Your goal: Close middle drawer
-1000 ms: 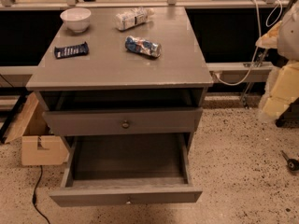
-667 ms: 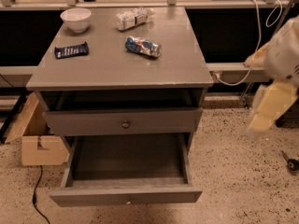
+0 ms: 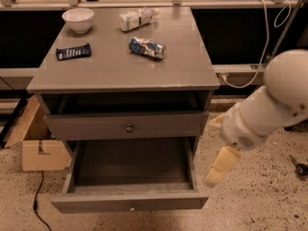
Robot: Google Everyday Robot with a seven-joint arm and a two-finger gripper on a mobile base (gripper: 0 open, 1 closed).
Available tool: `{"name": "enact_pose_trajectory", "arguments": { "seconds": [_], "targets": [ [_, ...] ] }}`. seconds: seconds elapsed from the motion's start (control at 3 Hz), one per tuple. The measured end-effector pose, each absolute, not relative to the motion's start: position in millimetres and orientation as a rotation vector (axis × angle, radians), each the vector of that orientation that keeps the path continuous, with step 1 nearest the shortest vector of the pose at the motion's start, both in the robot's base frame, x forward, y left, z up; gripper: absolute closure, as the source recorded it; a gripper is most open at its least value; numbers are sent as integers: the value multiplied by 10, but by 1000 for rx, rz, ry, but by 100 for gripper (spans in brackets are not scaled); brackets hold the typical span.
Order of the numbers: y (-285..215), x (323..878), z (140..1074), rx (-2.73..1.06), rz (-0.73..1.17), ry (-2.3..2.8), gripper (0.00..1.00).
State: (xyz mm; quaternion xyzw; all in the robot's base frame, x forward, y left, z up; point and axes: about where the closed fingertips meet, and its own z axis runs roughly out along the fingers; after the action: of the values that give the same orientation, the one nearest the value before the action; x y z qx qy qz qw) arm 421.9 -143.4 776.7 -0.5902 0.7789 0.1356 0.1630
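Note:
The middle drawer (image 3: 130, 203) is the wide grey drawer with a slim front panel and a small round knob (image 3: 132, 207). It is pulled far out of the grey cabinet, and its long shallow box (image 3: 132, 165) is empty. The taller-fronted drawer (image 3: 96, 125) with a bigger dark knob (image 3: 129, 127) sits above it, nearly shut. My gripper (image 3: 216, 172), cream-coloured at the end of the white arm (image 3: 269, 100), hangs just right of the open drawer's right side, near its front corner and apart from it.
On the cabinet top (image 3: 120, 73) are a white bowl (image 3: 78, 19), a dark blue snack bar (image 3: 73, 51), a blue-and-silver can and a pale bottle (image 3: 137, 18). A cardboard box (image 3: 36, 143) stands on the speckled floor at left. A black cable (image 3: 37, 211) lies below it.
My arm has swung in from the right edge, moving left and down. The gripper now hangs beside the open drawer. The drawers and the things on top have not moved.

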Motion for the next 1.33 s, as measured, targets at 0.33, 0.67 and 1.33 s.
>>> {"name": "enact_pose_trajectory", "arguments": {
  "seconds": [0.33,0.67,1.33],
  "targets": [
    [-1006,4152,6965,-1637,548,2231,0],
    [-1006,4148,6967,-1638,549,2232,0],
    [-1141,4127,6155,-1549,575,2375,19]
  ]
}}
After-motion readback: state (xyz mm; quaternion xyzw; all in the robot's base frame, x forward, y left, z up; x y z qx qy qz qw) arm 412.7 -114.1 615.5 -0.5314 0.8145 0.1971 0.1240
